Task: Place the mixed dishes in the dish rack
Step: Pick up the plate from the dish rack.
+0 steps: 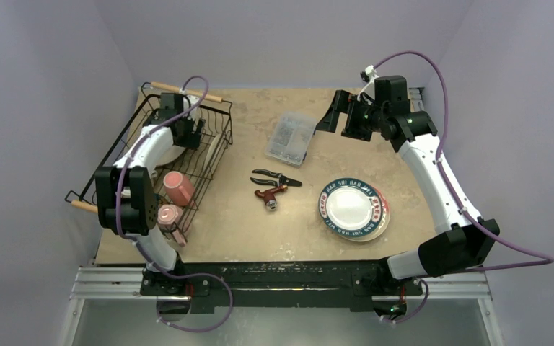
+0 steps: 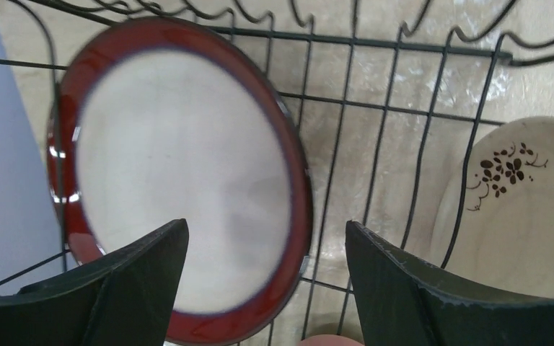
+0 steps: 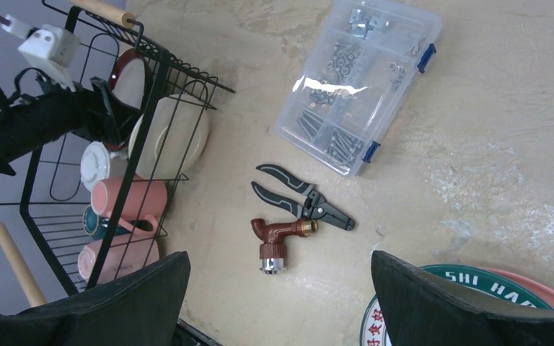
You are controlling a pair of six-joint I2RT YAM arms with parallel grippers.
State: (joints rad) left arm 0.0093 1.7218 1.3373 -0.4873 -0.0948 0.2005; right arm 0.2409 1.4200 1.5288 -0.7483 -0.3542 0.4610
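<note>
Left gripper (image 2: 265, 229) open, empty, over red-rimmed plate (image 2: 180, 166) in dish rack (image 1: 205, 155). Right gripper (image 3: 280, 256) open, empty. Finger clip could topple plate.

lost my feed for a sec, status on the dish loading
Left claw open in the dish rack at the standing red-rimmed plate; right claw open above the table. Plate stack not yet loaded. Pliers lie between it and the rack.

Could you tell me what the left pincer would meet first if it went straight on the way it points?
Probably the red-rimmed plate standing in the rack, right ahead of the open left pincer; depth is unclear.
</note>
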